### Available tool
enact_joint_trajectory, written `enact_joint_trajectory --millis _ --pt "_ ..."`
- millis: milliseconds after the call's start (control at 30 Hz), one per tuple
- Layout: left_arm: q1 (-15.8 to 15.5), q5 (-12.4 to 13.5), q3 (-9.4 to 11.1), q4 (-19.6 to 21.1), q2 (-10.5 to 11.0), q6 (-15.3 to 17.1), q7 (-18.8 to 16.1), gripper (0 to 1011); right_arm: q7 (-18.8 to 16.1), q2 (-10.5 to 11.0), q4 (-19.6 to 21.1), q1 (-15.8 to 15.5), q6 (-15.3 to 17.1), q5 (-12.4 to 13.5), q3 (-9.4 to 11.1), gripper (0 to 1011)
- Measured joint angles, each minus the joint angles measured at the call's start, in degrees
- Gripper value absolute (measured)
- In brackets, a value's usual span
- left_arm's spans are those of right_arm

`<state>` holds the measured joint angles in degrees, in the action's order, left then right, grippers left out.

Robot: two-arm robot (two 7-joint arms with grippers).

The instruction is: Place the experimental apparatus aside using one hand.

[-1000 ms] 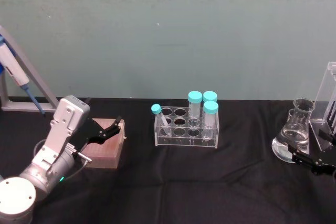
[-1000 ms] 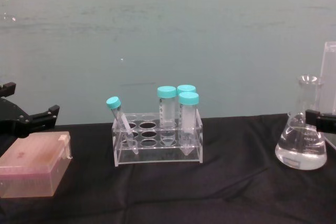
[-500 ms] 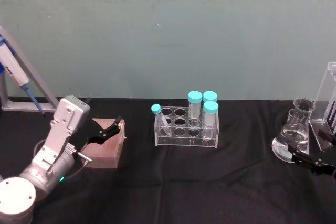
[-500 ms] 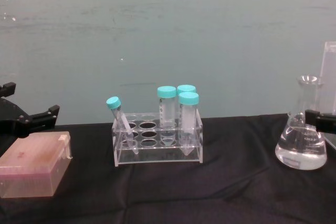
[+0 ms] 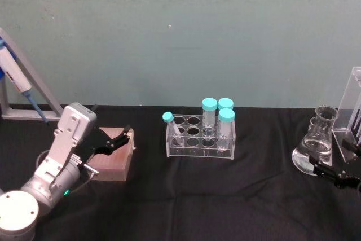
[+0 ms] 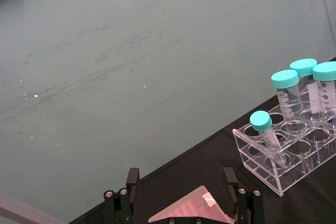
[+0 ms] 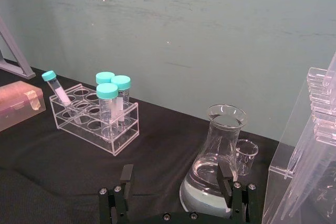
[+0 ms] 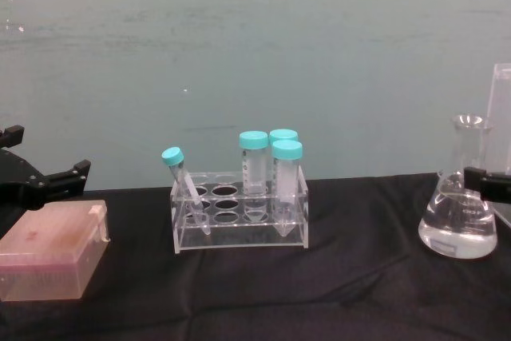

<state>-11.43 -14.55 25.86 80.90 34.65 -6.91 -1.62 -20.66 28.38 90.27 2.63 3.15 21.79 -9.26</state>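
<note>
The right gripper (image 7: 177,184) hovers low with jaws spread just before the conical flask (image 7: 213,166), while the left gripper (image 6: 181,192), jaws spread too, hangs over the pink box (image 5: 114,156).

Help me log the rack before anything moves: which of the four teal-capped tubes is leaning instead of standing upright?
The slimmer tube alone at the rack's left end leans, cap tipped outward. The three wider tubes stand upright together at the right end.
</note>
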Motion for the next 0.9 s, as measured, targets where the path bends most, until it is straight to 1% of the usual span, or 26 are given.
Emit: enact_joint_trajectory --millis 900 --pt "0.0 0.0 0.0 0.0 0.0 0.0 0.0 1000 0.0 0.0 0.0 0.0 0.0 0.0 0.0 1003"
